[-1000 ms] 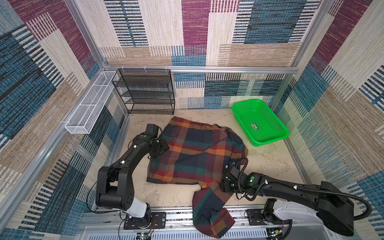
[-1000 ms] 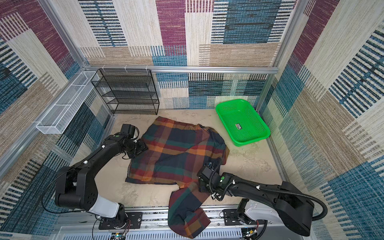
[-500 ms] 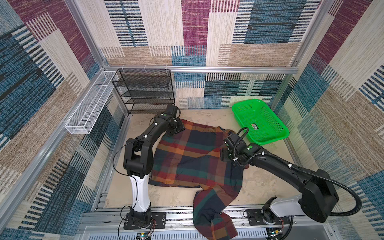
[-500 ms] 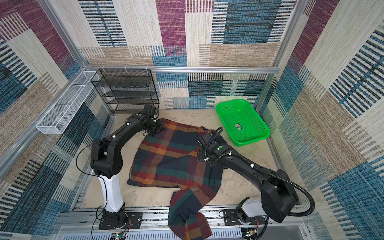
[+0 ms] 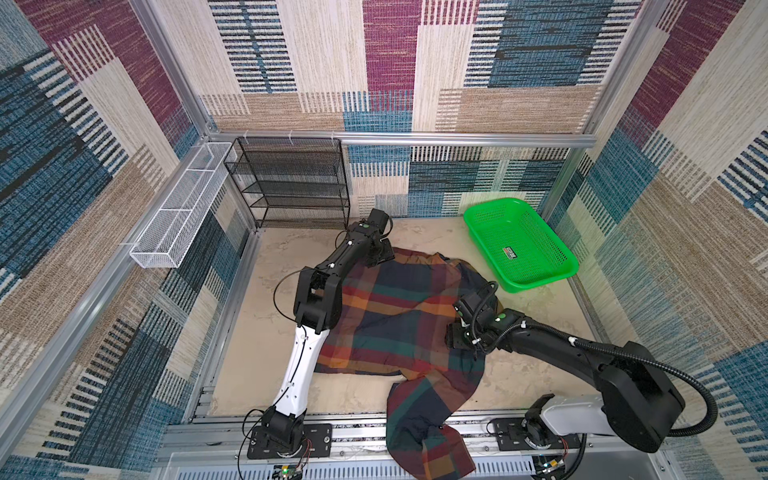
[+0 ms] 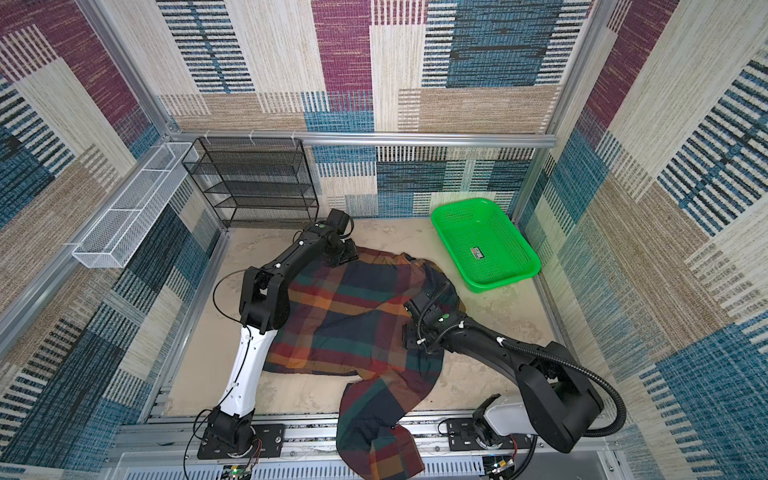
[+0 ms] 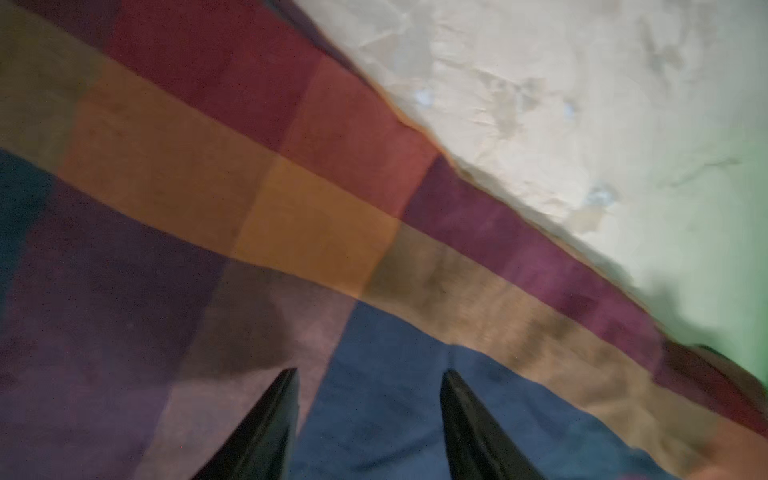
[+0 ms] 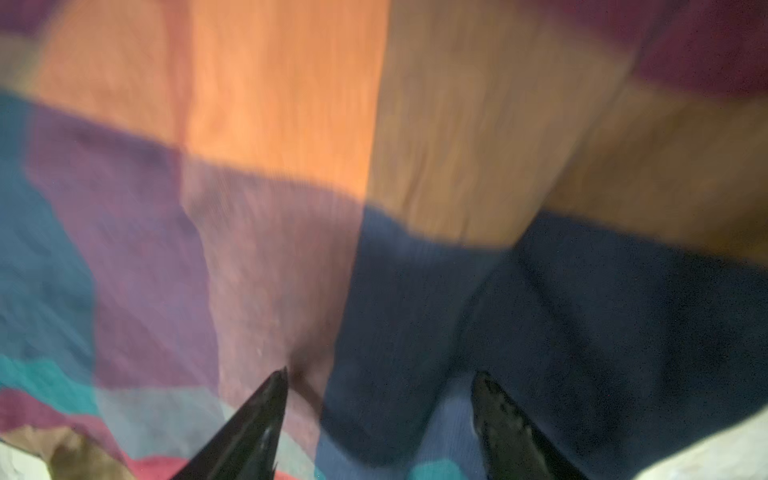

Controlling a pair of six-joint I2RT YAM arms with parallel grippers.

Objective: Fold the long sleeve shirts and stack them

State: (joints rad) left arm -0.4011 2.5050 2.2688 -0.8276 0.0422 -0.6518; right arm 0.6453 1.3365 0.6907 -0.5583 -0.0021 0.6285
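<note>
The long sleeve shirt [image 5: 399,316] [image 6: 353,316], in big navy, green, maroon and orange checks, lies spread on the beige table in both top views. One part [image 5: 428,424] hangs over the front rail. My left gripper [image 5: 380,255] [image 6: 343,253] is over the shirt's far left corner. In the left wrist view it [image 7: 370,374] is open, close above navy cloth beside the shirt's edge. My right gripper [image 5: 455,334] [image 6: 409,338] is over the shirt's right side. The right wrist view shows it [image 8: 380,374] open, with rumpled navy cloth under the tips.
A green plastic basket [image 5: 519,249] stands at the back right, just beyond the shirt. At the back left stands a black wire rack [image 5: 291,183]. A white wire basket [image 5: 178,208] hangs on the left wall. Bare beige table [image 5: 266,316] lies left of the shirt.
My left gripper went from the shirt's left edge to its far left corner. My right gripper moved toward the back over the shirt's right side, then came partway back toward the front.
</note>
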